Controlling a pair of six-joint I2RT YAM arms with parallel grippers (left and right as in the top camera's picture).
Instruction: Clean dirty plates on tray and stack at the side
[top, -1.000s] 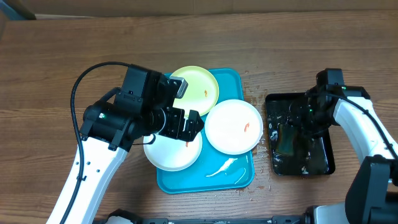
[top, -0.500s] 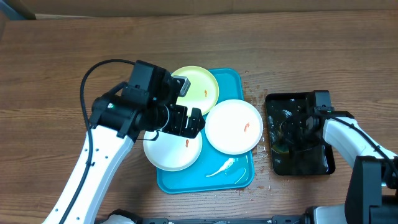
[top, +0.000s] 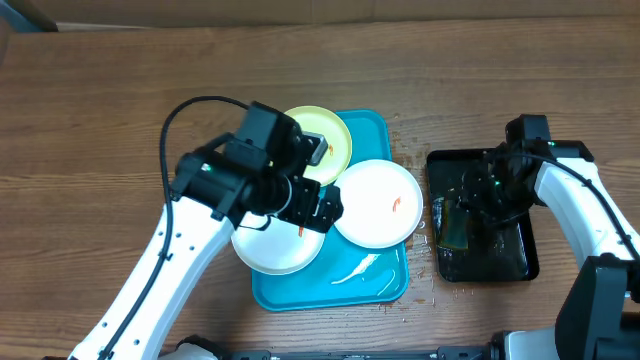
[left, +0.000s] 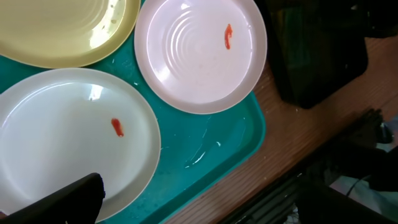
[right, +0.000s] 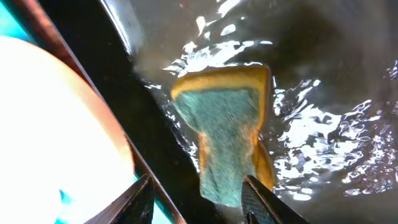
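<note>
Right pincer (right: 198, 199): fingers apart above the black tray (top: 510, 262); the sponge (right: 227, 130) lies in the tray below them. It is not clamped.
Left pincer (top: 322, 205): over the near white plate (top: 272, 252); one finger (left: 68, 199) in clear view, gap wide.
Plates: near white plate, second white plate (top: 378, 205) and yellow-green plate (top: 336, 135) all lie on the turquoise tray (top: 388, 286); each white one has an orange smear.
Counter (top: 100, 100): carries both trays, side by side.
</note>
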